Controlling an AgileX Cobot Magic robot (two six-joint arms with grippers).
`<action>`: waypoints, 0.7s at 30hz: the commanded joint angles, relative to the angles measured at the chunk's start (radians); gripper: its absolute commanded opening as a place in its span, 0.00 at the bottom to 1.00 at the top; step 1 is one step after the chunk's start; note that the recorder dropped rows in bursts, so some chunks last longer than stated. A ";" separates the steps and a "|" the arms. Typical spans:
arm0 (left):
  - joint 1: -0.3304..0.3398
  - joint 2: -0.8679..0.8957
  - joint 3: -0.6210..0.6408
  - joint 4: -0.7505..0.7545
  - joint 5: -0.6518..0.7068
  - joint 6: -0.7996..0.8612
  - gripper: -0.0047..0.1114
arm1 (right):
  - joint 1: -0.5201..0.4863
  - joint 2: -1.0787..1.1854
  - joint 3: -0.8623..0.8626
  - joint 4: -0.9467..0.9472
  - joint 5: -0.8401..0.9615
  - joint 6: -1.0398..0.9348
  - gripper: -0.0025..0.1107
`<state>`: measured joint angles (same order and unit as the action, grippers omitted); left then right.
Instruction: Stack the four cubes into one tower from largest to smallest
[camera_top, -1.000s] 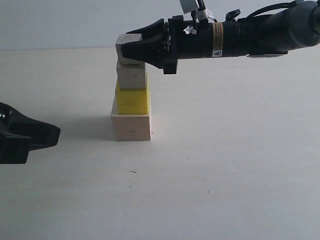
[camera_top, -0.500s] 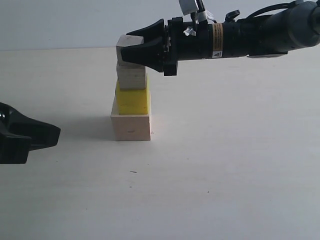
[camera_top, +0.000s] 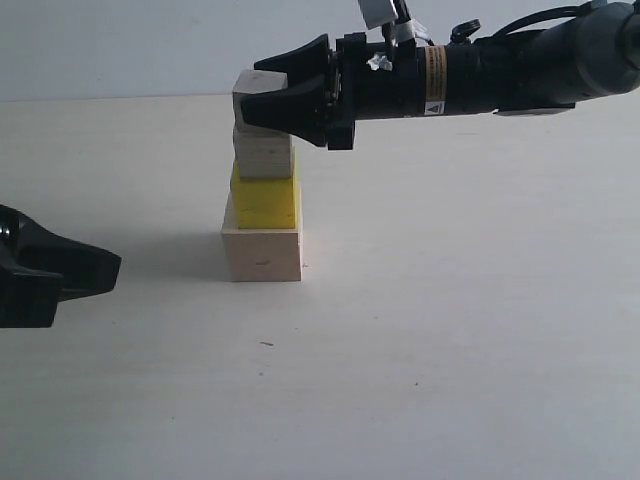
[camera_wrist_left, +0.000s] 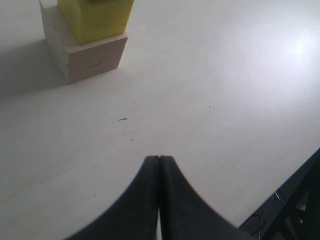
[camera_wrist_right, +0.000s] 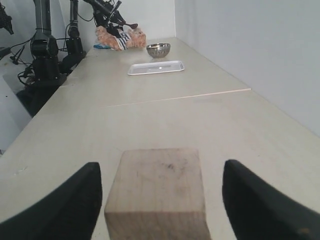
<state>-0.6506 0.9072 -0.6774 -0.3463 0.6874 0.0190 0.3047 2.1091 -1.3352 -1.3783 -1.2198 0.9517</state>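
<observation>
The tower stands as one column: large pale wood cube (camera_top: 262, 254), yellow cube (camera_top: 265, 203), medium wood cube (camera_top: 264, 155) and small wood cube (camera_top: 254, 88) on top. My right gripper (camera_top: 270, 100) reaches in level from the right and is open. The small cube (camera_wrist_right: 157, 185) sits between its fingers (camera_wrist_right: 75, 200) with a gap on each side. My left gripper (camera_top: 110, 265) hovers at the left, shut on nothing. The left wrist view has its tips (camera_wrist_left: 159, 159) pointing toward the large cube (camera_wrist_left: 95, 57) and the yellow cube (camera_wrist_left: 97, 20).
Far down the table in the right wrist view lie a white tray (camera_wrist_right: 156, 67), a metal bowl (camera_wrist_right: 158, 50) and a plush toy (camera_wrist_right: 120, 37), beside other robot arms (camera_wrist_right: 45, 45). The table's edge (camera_wrist_left: 295, 190) shows in the left wrist view.
The small cube has shifted slightly right and settled on the medium cube. My right gripper has kept its height. The left arm has stayed put.
</observation>
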 joint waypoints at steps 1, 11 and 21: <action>0.003 -0.004 0.002 0.005 -0.010 0.005 0.05 | -0.003 -0.001 0.003 0.035 -0.001 0.019 0.67; 0.003 -0.004 0.002 0.005 -0.010 0.005 0.05 | -0.003 -0.003 0.003 0.040 -0.001 0.044 0.74; 0.003 -0.004 0.002 0.005 -0.010 0.005 0.05 | -0.003 -0.104 0.003 -0.009 -0.001 0.065 0.73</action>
<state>-0.6506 0.9072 -0.6774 -0.3463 0.6874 0.0190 0.3047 2.0457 -1.3352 -1.3750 -1.2178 0.9975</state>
